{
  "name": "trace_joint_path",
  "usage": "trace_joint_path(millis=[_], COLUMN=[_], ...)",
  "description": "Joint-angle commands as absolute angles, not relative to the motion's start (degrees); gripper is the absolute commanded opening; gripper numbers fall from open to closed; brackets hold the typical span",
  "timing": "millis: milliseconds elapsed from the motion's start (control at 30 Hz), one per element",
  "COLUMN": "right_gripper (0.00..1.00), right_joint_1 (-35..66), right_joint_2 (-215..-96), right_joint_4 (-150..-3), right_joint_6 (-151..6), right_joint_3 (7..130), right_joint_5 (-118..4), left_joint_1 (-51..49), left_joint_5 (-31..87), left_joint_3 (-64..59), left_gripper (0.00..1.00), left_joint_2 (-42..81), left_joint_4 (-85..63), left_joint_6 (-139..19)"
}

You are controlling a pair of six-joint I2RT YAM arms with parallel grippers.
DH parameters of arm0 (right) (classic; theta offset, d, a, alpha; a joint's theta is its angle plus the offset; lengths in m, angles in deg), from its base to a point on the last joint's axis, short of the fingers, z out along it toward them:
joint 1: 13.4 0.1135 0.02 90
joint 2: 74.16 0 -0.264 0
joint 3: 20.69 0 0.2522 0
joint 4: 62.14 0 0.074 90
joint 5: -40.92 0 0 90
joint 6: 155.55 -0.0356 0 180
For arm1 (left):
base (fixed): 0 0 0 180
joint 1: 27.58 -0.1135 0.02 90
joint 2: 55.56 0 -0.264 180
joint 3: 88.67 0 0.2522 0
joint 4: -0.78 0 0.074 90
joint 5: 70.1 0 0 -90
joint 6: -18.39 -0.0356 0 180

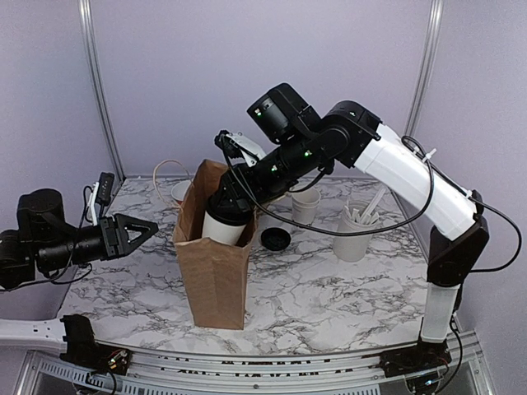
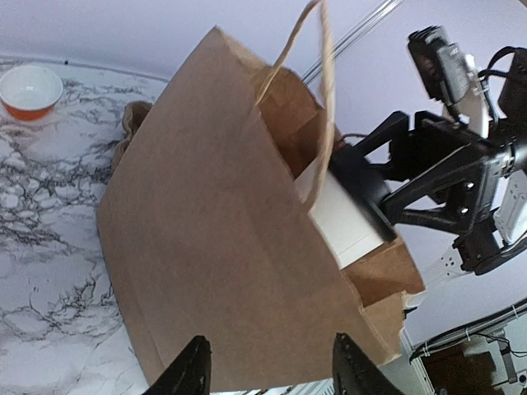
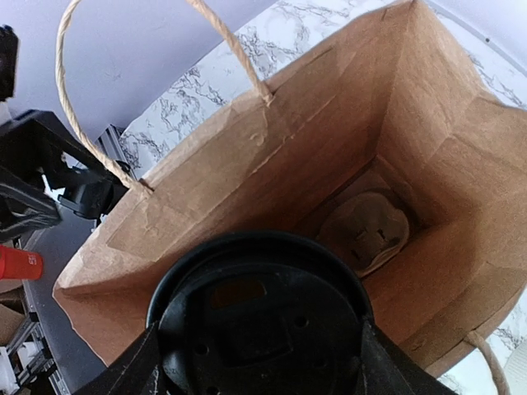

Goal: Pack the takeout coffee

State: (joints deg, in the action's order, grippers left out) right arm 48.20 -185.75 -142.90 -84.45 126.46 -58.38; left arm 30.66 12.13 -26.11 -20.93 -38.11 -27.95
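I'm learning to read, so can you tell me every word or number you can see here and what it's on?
No text here can be read.
takeout coffee: the side that shows is plain white, with no letters visible.
black lid: moulded shapes only, no letters I can make out.
paper bag: no print.
red object at the edge of the right wrist view: tiny white marks, too small and blurred to read.

Bright, even light; soft shadows
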Motion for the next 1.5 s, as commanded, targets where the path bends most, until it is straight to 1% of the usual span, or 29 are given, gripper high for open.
trace_joint_path(millis=[0,133,300,667,1033,1467], right_gripper=[0.52,0.52,0.52,0.52,0.52,0.52], right_joint_1=[48.7,48.7,48.7,48.0,47.9,47.4], right_joint_2=[-186.5,-186.7,-187.2,-188.4,-189.5,-190.5], right_joint_4=[-143.6,-143.7,-142.9,-140.5,-138.5,-140.7], right_joint_6=[-85.4,-85.1,-84.5,-83.3,-83.4,-83.0], right_joint_3=[128.8,129.3,129.6,131.5,132.2,132.1], right_joint_5=[-57.0,-56.1,-55.7,-55.9,-56.2,-53.4], left_joint_1=[31.0,31.0,31.0,31.0,31.5,34.3], left_joint_5=[14.0,15.1,16.6,21.0,25.5,27.9], left_joint_3=[-31.6,-37.9,-44.9,-53.3,-52.8,-46.1], left_gripper=[0.48,0.43,0.41,0.40,0.40,0.40], left_joint_2=[-23.0,-21.6,-19.4,-10.8,1.5,13.0], left_joint_4=[-40.0,-39.0,-34.6,-21.6,-10.0,-2.6], left_joint_6=[-26.0,-24.6,-24.0,-24.9,-27.4,-30.1])
